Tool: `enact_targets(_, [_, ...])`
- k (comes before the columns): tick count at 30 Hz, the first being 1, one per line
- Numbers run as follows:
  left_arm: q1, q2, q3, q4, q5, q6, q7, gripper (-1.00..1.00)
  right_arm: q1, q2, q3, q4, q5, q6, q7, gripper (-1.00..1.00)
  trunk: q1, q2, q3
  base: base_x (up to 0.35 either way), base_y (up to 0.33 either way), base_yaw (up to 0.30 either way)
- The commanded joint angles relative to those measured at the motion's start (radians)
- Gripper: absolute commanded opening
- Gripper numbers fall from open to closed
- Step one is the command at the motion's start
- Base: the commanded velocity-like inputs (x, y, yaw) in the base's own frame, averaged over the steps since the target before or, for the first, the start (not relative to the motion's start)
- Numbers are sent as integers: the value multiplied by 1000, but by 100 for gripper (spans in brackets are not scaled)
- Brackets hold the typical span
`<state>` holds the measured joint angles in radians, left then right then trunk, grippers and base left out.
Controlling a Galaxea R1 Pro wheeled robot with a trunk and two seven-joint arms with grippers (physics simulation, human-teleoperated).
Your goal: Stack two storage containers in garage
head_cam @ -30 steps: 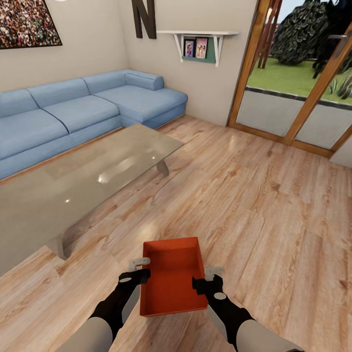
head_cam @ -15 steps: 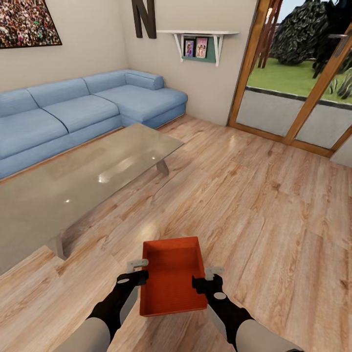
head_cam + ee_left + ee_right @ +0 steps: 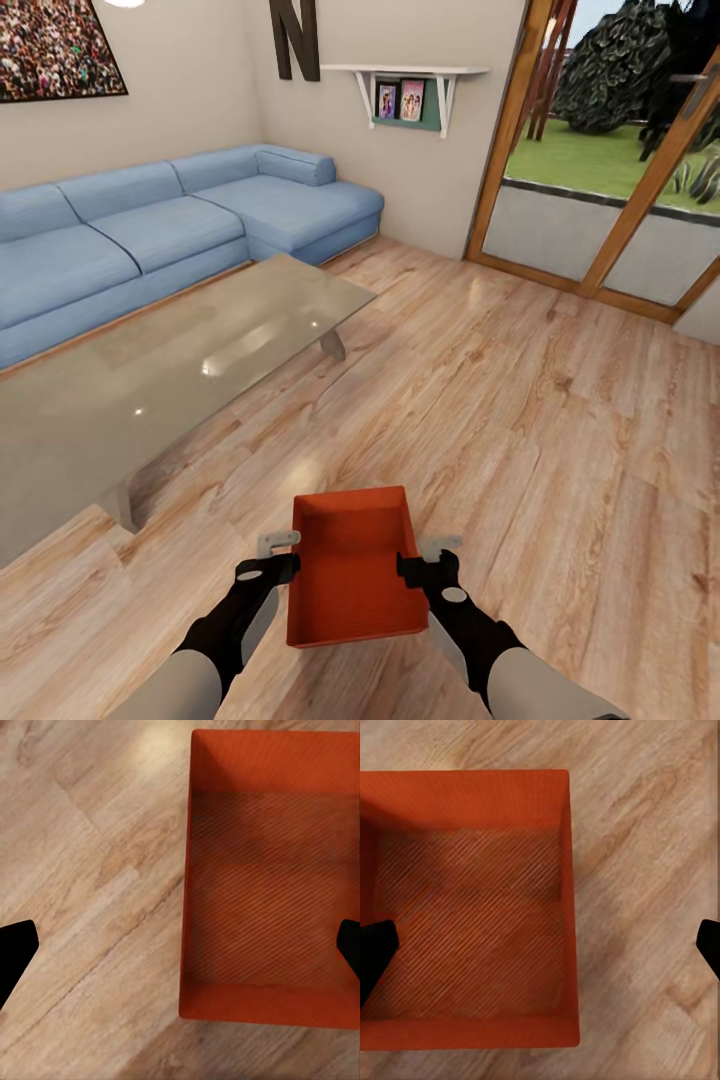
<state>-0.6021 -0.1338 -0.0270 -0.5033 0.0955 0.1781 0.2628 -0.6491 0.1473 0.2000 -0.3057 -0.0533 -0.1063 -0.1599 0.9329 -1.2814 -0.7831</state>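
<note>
- Orange-red storage container (image 3: 352, 575) sits straight ahead of me, low in my head view, over the light wood-plank flooring (image 3: 520, 420) of the living room.
- My left gripper (image 3: 277, 556) is at the container's left wall, my right gripper (image 3: 432, 560) at its right wall, one on each long side.
- From my left wrist, the container (image 3: 270, 877) shows its ribbed bottom, and my two dark fingertips (image 3: 13, 952) stand wide apart, straddling that wall.
- From my right wrist, same story: container (image 3: 465, 907) open-topped, nothing inside, fingertips (image 3: 375, 952) spread wide across its wall.
- So both sets of jaws are apart, and whether the pads touch the plastic, I cannot tell.
- Glass coffee table (image 3: 170, 380) is off to my left front, blue corner sofa (image 3: 150, 235) behind it against the wall.
- Wood-framed glass doors (image 3: 610, 150) are up at my right, grass beyond them.
</note>
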Motion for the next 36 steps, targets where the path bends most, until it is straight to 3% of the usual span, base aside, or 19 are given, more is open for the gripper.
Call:
enact_targets(1, [0, 1, -3, -1, 10, 4, 6, 100, -1, -1, 8, 1, -5, -2, -6, 100, 4, -8, -4, 0, 0, 0])
enact_targets(11, [-1, 5, -2, 73, 12, -1, 5, 100, 0, 6, 11, -1, 0, 43, -7, 100, 42, -78, -35, 0, 0, 0])
enact_targets(36, [0, 5, 1, 67, 17, -20, 6, 100, -1, -6, 10, -3, 4, 49, -5, 100, 138, -253, -114, 0, 0, 0])
